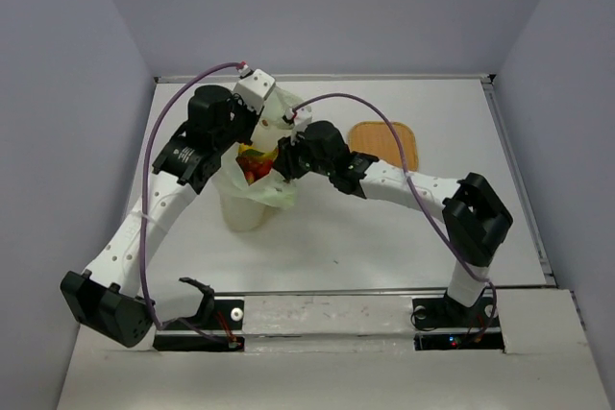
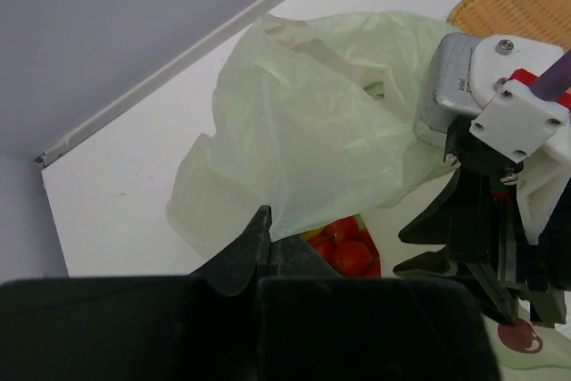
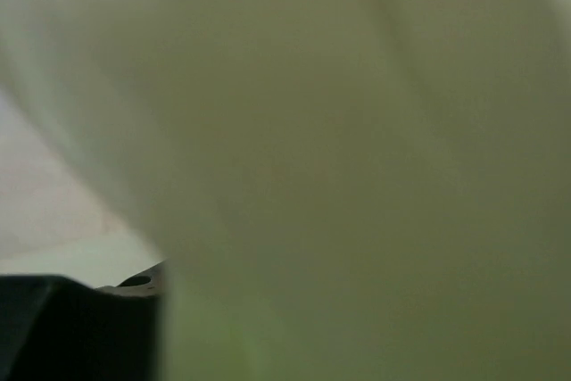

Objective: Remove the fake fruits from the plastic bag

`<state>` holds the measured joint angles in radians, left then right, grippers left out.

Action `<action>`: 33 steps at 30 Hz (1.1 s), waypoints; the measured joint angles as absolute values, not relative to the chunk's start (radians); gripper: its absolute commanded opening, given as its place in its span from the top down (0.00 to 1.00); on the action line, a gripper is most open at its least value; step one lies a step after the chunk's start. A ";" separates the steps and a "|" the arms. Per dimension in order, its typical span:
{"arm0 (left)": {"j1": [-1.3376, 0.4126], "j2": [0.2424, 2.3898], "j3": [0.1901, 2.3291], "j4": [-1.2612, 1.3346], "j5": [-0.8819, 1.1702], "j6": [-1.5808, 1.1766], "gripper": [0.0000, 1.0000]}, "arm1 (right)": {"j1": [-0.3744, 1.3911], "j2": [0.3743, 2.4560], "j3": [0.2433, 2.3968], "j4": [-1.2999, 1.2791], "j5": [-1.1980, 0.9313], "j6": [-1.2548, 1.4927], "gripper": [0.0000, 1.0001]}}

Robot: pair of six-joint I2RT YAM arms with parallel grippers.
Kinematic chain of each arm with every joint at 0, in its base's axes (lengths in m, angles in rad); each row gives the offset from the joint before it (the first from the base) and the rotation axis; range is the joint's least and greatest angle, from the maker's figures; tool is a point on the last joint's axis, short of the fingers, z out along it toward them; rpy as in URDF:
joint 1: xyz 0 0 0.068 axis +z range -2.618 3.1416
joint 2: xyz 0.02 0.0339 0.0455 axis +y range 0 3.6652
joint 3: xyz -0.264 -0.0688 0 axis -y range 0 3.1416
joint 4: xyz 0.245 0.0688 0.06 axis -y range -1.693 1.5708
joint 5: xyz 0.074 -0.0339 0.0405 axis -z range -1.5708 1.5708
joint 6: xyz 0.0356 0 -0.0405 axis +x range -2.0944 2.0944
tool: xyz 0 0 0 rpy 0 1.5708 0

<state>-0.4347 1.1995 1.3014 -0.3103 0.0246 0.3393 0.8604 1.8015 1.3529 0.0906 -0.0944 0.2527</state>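
The left pincer [image 2: 268,236] pinches the plastic bag [image 2: 312,131] by its rim. The right pincer [image 1: 286,162], grip unclear, sits at the bag's mouth. Next it must gather the bag shut around the red berries [image 2: 350,249] inside.

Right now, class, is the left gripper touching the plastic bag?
Touching. The left wrist view shows it: film of the plastic bag gathers to a point pinched in the closed tips of the left gripper.

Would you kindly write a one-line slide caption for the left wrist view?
Left gripper pinches the plastic bag open, red fake fruits visible inside, right gripper beside them.
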 measured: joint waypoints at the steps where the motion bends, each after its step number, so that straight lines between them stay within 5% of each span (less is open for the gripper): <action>1: -0.435 1.198 1.288 -0.319 0.014 0.339 1.00 | 0.860 1.802 1.333 0.095 -0.084 0.257 0.65; 13: -0.424 1.071 1.230 -0.382 0.083 0.363 1.00 | 0.885 1.634 0.936 0.069 0.026 0.256 0.61; 25: -0.483 1.123 1.161 -0.385 0.166 0.292 1.00 | 0.885 1.532 1.157 0.112 0.006 0.205 0.44; 33: -0.480 1.175 1.251 -0.342 0.002 0.180 1.00 | 0.885 1.820 1.425 0.162 -0.024 0.289 0.43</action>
